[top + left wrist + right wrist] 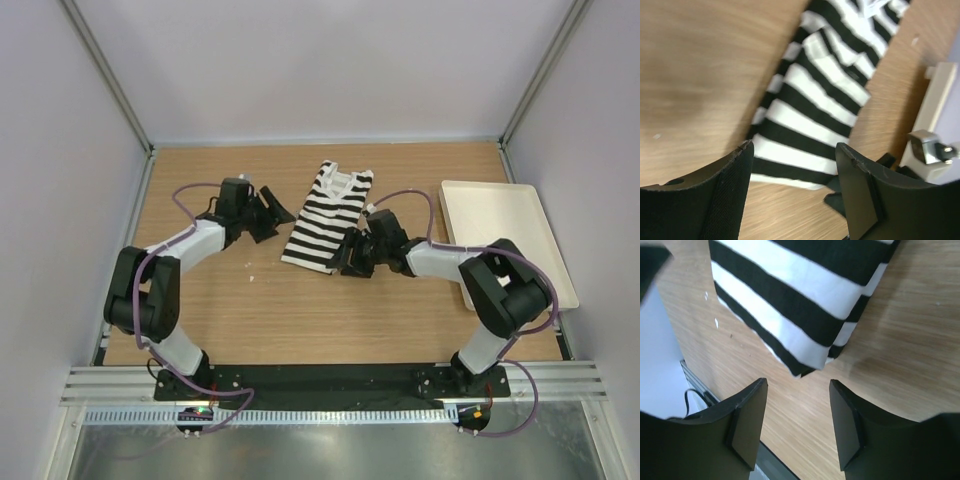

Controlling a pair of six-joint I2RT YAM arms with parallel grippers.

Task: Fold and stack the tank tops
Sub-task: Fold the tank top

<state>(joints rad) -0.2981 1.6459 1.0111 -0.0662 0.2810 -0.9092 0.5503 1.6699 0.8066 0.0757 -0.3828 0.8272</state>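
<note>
Tank top: black and white stripes, lying flat on the counter near the middle, neck toward the far wall, hem toward the arms, a little slanted.
Shape of the cloth: narrow, and in the left wrist view one layer lies over another; judged as folded once along the length, though not certain.
Left end effector: open, nothing between the jaws; placed near the left edge of the cloth, apart from it as far as visible.
Right end effector: open as well, holding nothing; low over the counter, with the near hem corner just ahead of the jaws, not touching.
Tray: plain white, at the right side of the counter, well apart from the cloth.
Done so far: probably only the first, lengthwise fold; cloth released and at rest.
Left to do: likely a second fold across, bringing hem and neck together, then moving the folded piece to its stacking place.
Stack: not begun; only one tank top visible in any view.
Progress, as a judgement: early to middle part of the task.
</note>
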